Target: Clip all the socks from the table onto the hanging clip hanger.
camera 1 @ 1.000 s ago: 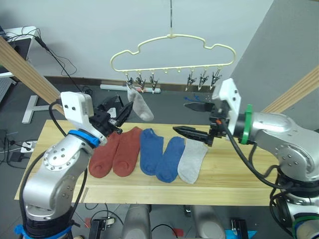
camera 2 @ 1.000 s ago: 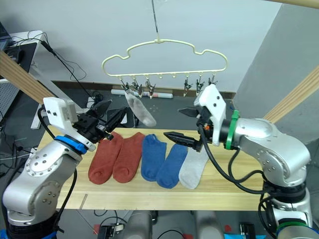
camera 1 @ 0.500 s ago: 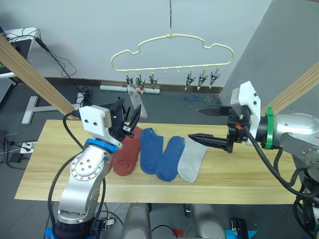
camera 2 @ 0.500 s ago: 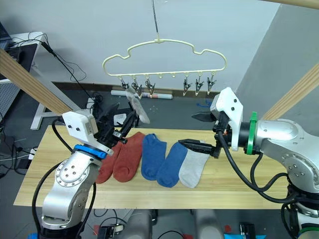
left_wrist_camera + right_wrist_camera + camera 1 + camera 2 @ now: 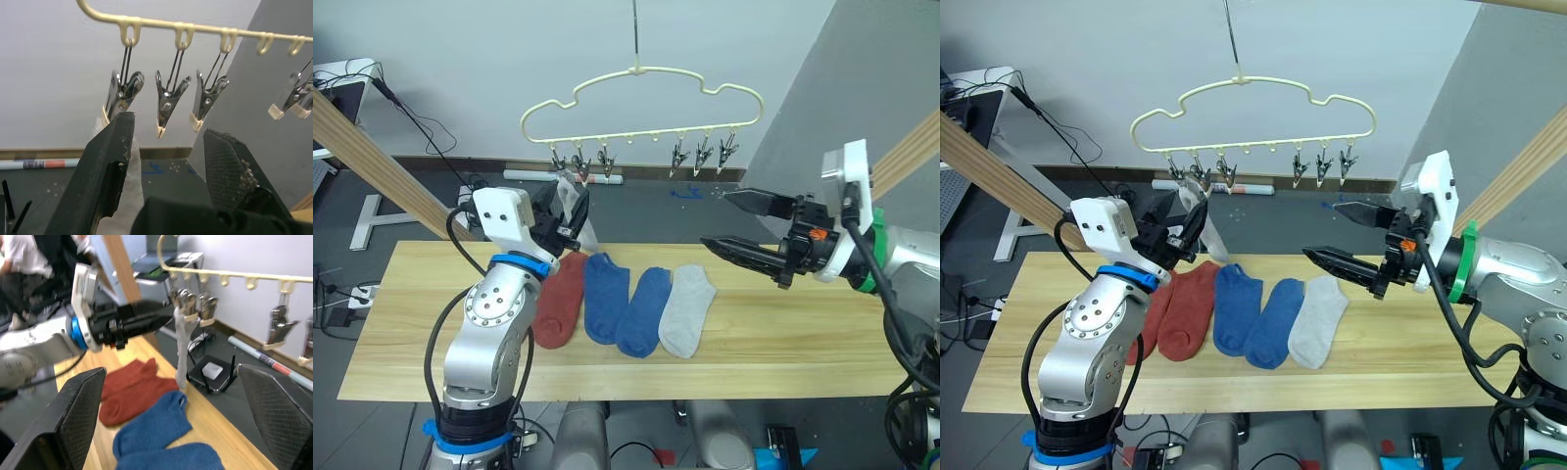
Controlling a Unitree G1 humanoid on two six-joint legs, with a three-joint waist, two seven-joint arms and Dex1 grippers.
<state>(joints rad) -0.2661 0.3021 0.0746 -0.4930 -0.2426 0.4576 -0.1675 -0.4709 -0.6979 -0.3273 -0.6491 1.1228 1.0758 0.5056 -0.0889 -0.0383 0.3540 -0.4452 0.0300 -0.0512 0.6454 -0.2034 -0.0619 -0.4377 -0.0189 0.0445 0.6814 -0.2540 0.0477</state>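
While one grey sock [image 5: 1211, 238] hangs clipped, both grippers [image 5: 1191, 217] [image 5: 1344, 238] gape

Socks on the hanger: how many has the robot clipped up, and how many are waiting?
One grey sock hangs from a clip at the left end of the clip hanger. Both the left gripper and right gripper are open and hold nothing. Two red socks, two blue socks and one light grey sock wait on the table.

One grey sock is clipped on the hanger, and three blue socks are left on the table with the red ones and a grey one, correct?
Not quite: two blue socks lie on the table, not three, as the right eye view shows. The grey sock clipped on the hanger is right.
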